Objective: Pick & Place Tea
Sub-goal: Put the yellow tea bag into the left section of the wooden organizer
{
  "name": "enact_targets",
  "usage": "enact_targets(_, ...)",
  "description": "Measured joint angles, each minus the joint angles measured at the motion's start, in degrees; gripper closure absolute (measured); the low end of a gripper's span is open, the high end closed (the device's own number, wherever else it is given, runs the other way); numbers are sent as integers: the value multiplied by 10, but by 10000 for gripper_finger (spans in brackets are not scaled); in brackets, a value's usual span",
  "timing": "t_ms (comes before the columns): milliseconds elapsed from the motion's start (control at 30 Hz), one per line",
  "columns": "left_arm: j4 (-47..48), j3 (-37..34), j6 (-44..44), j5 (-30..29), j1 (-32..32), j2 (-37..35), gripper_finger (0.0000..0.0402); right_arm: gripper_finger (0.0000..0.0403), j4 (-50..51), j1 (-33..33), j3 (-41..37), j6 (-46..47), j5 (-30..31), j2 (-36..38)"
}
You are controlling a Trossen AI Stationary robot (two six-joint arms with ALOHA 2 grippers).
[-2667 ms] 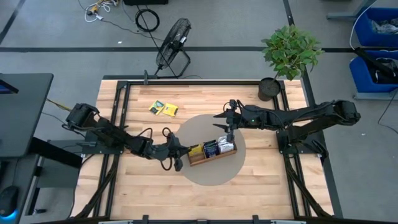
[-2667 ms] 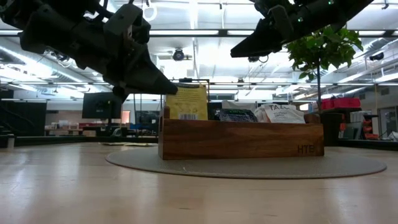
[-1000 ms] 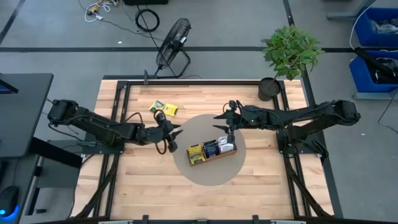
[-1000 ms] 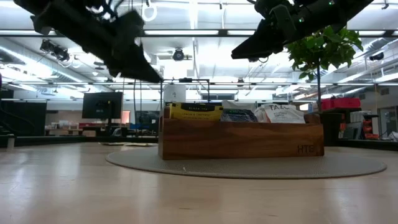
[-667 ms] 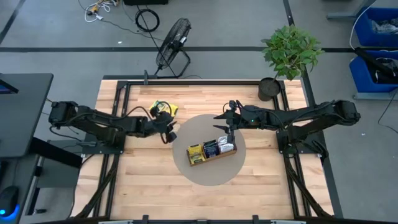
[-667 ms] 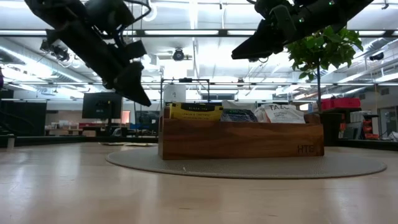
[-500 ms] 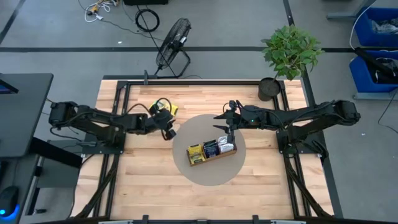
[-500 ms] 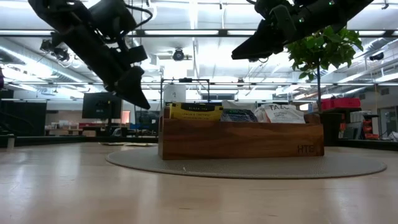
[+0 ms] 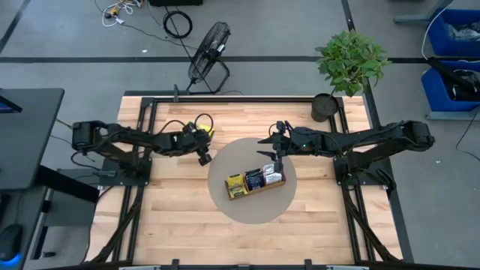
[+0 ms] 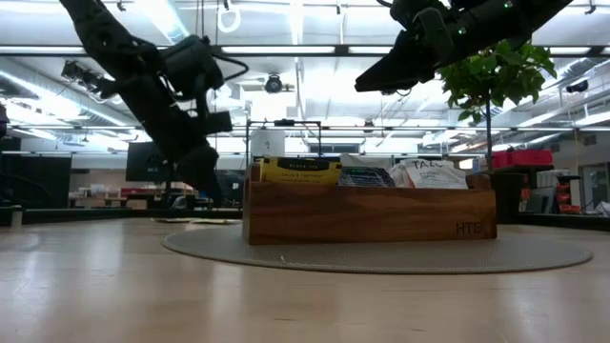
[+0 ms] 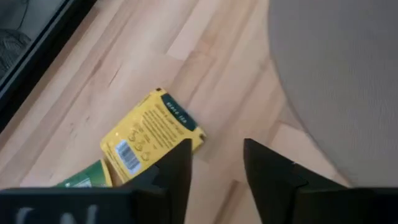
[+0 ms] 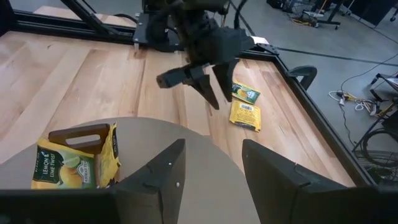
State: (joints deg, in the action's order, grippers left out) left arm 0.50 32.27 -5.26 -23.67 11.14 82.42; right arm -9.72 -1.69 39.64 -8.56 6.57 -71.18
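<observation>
My left claw empty, jaws apart, above yellow sachet mid-left of wrist frame. Drop straight, straddle its edge (green one overlaps). Right claw open, idle over mat.

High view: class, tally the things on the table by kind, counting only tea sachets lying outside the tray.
Loose tea sachets: 2
Wooden tray: 1
Round mat: 1
Potted plant: 1
Total: 5
</observation>
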Motion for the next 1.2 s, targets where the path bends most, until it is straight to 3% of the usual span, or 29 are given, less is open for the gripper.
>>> enact_targets(233, -38, 0, 50, 24, 28, 41, 160, 234, 0, 0, 0, 1, 0, 0)
enact_targets(367, -42, 0, 63, 32, 45, 57, 131, 234, 0, 0, 0, 2, 0, 0)
enact_targets(767, -61, 0, 94, 74, 101, 66, 142, 234, 0, 0, 0, 1, 0, 0)
enact_targets(900, -82, 0, 107, 126, 116, 78, 148, 234, 0, 0, 0, 1, 0, 0)
enact_targets(1200, -106, 3, 103, 125, 127, 114, 150, 234, 1, 0, 0, 8, 0, 0)
